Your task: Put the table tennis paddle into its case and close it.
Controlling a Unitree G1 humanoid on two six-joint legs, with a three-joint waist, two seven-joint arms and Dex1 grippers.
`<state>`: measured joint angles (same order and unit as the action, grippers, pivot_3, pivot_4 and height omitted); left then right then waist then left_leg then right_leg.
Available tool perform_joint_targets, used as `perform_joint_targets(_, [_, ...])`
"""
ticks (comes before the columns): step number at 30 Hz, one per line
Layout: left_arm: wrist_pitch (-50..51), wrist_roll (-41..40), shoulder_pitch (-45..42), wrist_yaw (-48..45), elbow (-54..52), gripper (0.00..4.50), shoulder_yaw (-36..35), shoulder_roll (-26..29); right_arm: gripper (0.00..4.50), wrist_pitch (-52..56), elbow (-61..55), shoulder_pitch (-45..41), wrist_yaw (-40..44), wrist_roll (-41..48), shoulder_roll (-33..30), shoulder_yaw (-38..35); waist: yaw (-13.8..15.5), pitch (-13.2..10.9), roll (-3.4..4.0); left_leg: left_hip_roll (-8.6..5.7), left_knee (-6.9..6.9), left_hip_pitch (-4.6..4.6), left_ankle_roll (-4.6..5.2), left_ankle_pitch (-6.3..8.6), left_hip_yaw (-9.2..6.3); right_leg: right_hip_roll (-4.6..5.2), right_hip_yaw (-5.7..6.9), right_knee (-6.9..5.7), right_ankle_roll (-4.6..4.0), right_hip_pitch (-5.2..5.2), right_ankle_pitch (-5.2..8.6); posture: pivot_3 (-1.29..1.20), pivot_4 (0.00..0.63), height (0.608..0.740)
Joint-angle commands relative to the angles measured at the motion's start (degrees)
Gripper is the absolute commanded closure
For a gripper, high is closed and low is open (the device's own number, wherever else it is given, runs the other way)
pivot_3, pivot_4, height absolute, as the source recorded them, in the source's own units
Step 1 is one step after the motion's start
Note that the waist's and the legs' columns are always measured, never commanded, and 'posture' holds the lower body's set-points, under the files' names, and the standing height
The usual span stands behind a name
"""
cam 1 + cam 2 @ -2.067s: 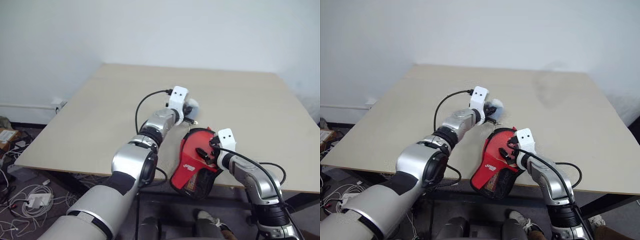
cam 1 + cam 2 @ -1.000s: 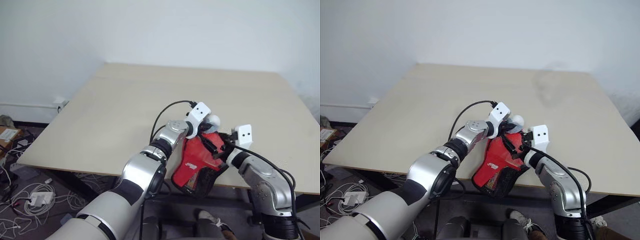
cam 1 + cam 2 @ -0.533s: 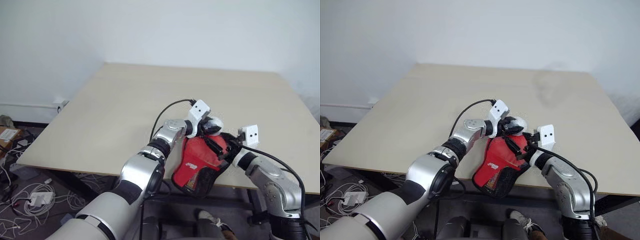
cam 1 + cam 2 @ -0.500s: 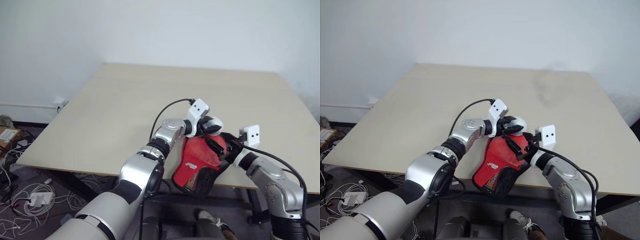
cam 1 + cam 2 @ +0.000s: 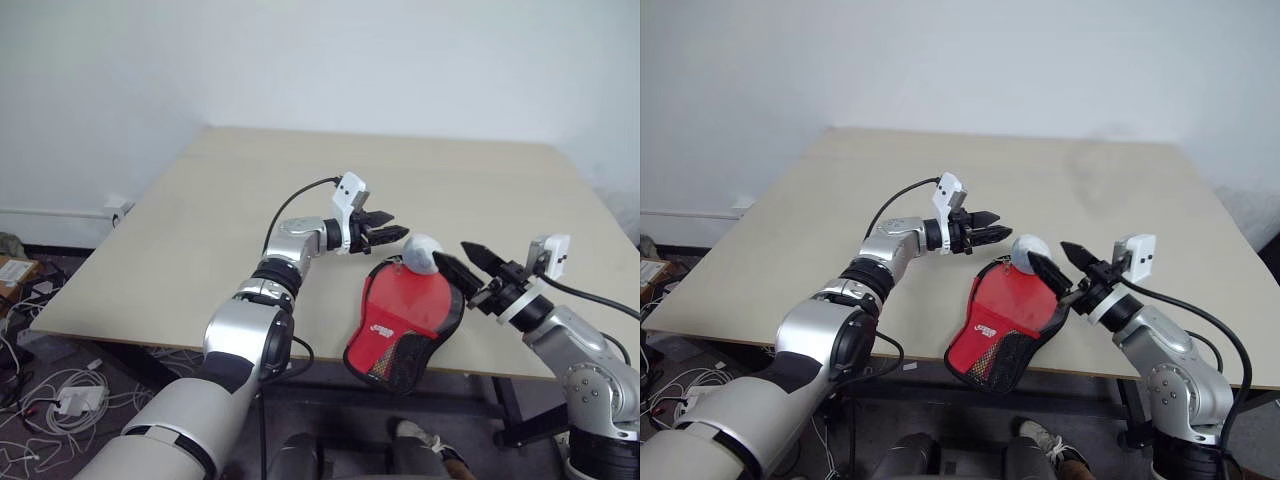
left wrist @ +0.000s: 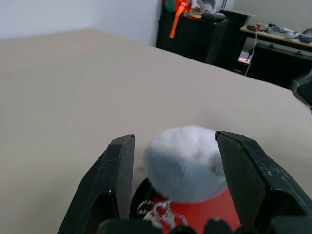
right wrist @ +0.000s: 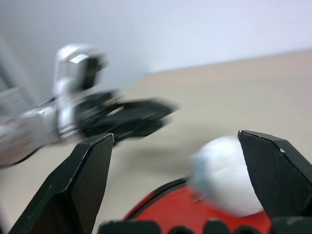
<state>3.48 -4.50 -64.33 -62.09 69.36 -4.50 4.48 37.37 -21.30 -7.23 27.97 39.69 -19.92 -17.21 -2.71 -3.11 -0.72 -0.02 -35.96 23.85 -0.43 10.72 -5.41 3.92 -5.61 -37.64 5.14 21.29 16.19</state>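
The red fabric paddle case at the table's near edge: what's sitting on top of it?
A fluffy white pom-pom rests on the red fabric paddle case, by its black zipper edging. What is inside is covered.

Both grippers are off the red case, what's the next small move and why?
Probably bring both grippers in and down to the case again: the left gripper and right gripper stand open, clear of the case, which lies flat, its white pompom at the far end.

A large light-wood table (image 5: 200,240) stands against a plain white wall (image 5: 320,60), which is evenly lit. On the floor at the table's left lie tangled cables (image 5: 25,385) and a white power strip (image 5: 75,400). Dark furniture (image 6: 214,39) holding clutter stands beyond the table's far edge in the left wrist view.
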Motion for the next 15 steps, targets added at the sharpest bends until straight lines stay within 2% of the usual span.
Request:
perform_joint_targets(1, [2.28, -0.83, 2.49, -8.13, -6.11, 1.74, 2.39, 1.17, 0.04, -1.52, 4.14, -3.39, -3.51, -4.04, -1.4, 0.31, -0.01, 0.0, 0.01, 0.0, 0.01, 0.0, 0.0, 0.0, 0.0, 0.0, 0.0, 0.0, 0.0, 0.0, 0.0, 0.0, 0.0, 0.74])
perform_joint_targets(3, [5.14, -1.61, 5.87, -13.26, -11.41, 1.74, 4.39, 1.53, 0.04, -0.82, 7.49, -5.18, -4.96, -7.46, -2.4, 2.91, -0.04, 0.01, 0.03, 0.0, 0.0, -0.01, 0.0, 0.0, 0.02, 0.01, -0.02, 0.0, -0.01, -0.01, -0.01, 0.0, 0.0, 0.74])
perform_joint_targets(5, [8.07, -2.31, 8.91, -14.13, -16.4, 1.74, 5.86, 0.79, 0.04, 0.03, 9.8, -6.63, -5.17, -9.15, -2.92, 5.09, -0.03, 0.01, 0.03, 0.01, -0.01, 0.0, 0.0, 0.0, 0.04, 0.01, -0.03, -0.01, -0.15, -0.01, -0.09, 0.0, 0.0, 0.74])
perform_joint_targets(9, [10.84, -1.29, 14.79, -10.73, -24.05, 1.74, 9.43, -1.97, 0.04, 5.13, 17.36, -11.31, -6.59, -14.73, -4.6, 11.52, 0.03, 0.0, 0.05, 0.0, -0.05, -0.02, 0.01, -0.01, 0.02, 0.01, -0.04, -0.03, -0.21, -0.05, -0.12, 0.0, 0.0, 0.74])
perform_joint_targets(15, [11.62, -0.17, 18.42, -3.91, -27.33, 1.74, 12.67, -4.66, 0.04, 6.72, 18.5, -14.77, -5.26, -14.68, -3.46, 13.44, -0.04, 0.02, 0.07, 0.0, -0.08, -0.02, 0.01, -0.01, 0.0, 0.0, -0.04, -0.03, -0.18, -0.06, -0.11, 0.0, 0.0, 0.74])
